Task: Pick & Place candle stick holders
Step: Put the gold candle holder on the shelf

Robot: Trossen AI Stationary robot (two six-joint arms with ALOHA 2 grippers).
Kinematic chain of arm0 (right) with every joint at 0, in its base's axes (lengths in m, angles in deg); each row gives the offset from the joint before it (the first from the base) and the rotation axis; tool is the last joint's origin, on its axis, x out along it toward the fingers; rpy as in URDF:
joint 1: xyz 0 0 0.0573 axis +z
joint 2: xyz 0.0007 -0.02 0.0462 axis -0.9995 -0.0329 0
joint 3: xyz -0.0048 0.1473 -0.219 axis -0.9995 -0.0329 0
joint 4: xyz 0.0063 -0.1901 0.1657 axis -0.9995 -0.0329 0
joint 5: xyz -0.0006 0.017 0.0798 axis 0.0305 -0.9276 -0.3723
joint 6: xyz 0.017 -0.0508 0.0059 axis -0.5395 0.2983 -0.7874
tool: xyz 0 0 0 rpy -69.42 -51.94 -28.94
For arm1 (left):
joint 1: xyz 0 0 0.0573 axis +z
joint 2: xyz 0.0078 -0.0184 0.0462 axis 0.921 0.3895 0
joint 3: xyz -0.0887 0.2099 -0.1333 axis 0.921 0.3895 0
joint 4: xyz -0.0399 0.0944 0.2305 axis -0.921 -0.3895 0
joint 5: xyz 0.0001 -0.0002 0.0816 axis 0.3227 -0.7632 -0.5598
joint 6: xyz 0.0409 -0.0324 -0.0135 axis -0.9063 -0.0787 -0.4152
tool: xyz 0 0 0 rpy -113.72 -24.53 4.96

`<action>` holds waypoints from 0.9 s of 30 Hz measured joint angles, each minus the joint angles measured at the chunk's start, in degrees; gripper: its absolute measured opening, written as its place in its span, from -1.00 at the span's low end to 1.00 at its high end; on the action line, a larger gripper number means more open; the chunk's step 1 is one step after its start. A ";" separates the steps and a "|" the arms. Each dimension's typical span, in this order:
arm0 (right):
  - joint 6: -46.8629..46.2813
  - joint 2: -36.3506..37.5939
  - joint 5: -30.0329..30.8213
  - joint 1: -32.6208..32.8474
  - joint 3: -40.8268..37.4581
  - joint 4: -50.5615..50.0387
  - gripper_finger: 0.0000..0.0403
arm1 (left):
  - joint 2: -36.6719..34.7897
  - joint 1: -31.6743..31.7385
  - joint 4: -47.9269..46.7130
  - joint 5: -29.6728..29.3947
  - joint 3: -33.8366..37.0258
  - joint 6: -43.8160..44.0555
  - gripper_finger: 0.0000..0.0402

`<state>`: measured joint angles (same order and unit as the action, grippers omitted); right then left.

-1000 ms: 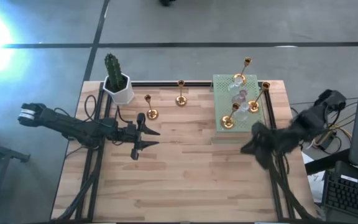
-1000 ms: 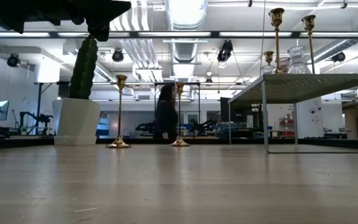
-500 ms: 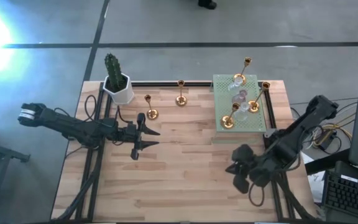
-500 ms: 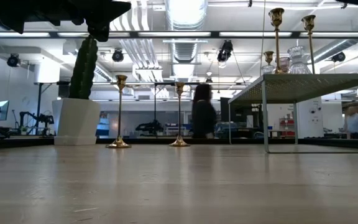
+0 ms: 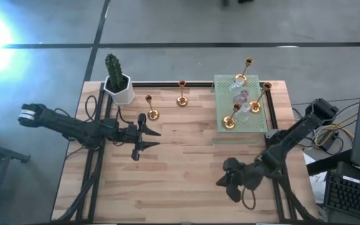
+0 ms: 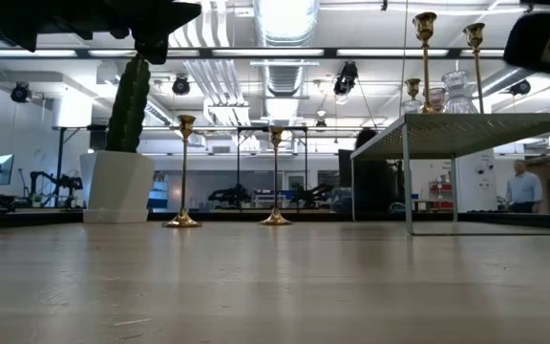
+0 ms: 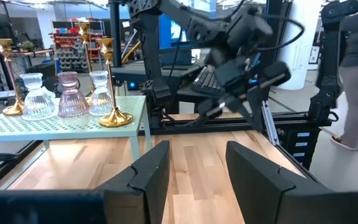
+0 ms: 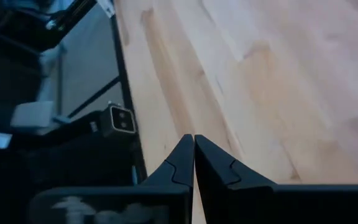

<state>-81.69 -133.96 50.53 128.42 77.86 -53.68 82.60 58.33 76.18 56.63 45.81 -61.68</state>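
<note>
Two tall gold candle stick holders [image 5: 150, 114] [image 5: 181, 100] stand on their round bases on the wood table near its far edge, seen also in the low view [image 6: 182, 172] [image 6: 275, 172]. More gold holders [image 5: 229, 122] [image 5: 247, 64] and clear and pinkish glass ones [image 7: 70, 96] stand on a green perforated stand [image 5: 220, 84] at the far right. My left gripper [image 5: 155, 139] hovers open and level at centre left, with nothing between its fingers [image 7: 148, 180]. My right gripper [image 5: 225, 185] is shut, slanting down over bare wood near the right front [image 8: 193, 158].
A white pot with a green cactus [image 5: 117, 84] stands at the far left corner. The green stand's legs [image 6: 407, 177] raise it above the table. People [image 6: 521, 186] show in the room beyond. Bare wood [image 5: 180, 169] lies between the two arms.
My right gripper has swung down from beside the green stand toward the table's near edge and somewhat toward its left. The holders have kept their places. A person in the room behind has walked across toward the right.
</note>
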 joint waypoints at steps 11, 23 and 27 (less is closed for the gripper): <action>19.30 0.32 -17.64 -11.90 -5.46 15.38 -0.96 | 0.00 0.00 -0.90 0.00 0.00 0.00 -0.19; 23.46 7.45 -26.66 -16.96 -19.84 33.65 -0.96 | 0.00 0.00 -1.14 -0.01 0.00 0.00 -0.19; 24.62 10.13 -28.21 -14.68 -23.90 42.91 -0.96 | 0.00 0.01 -1.29 0.00 0.00 0.00 -0.19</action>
<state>-57.07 -123.83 22.32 113.75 53.96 -10.77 82.60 58.34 74.89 56.63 45.81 -61.68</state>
